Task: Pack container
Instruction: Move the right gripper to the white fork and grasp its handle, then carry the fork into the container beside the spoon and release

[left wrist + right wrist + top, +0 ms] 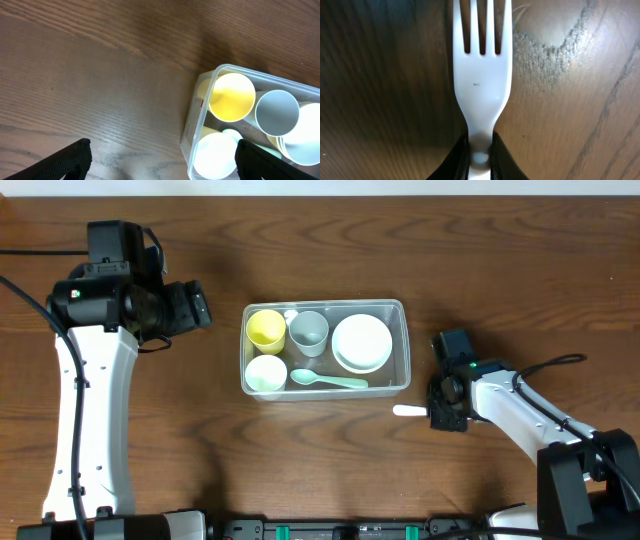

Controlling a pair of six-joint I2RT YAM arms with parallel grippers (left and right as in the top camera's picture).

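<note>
The right gripper (pixel 480 161) is pinched tight on the handle of a white plastic fork (pixel 481 75). Its black fingers (pixel 452 162) press the narrow stem from both sides, and the tines point away over the brown wooden surface (pixel 580 100). From overhead, the fork's free end pokes out to the left of the gripper, low over the wood; whether it touches cannot be told. It lies near the lower right corner of the clear rectangular plastic container (pixel 404 330), but apart from it.

The container sits mid-surface between the two arms, its long side running across. It is crowded: a yellow round cup (pixel 265 328) and a small white cup (pixel 266 374) fill the left end. A grey cup (pixel 308 332) stands just beside the yellow one, and a white round bowl (pixel 361 342) takes up most of the right half. A pale green plastic spoon (pixel 328 380) lies along the front wall, between the white cup and the bowl.

The left gripper (pixel 200 308) hovers off the container's left end, jaws spread wide and holding nothing. In its wrist view the right finger overlaps the container's corner.
</note>
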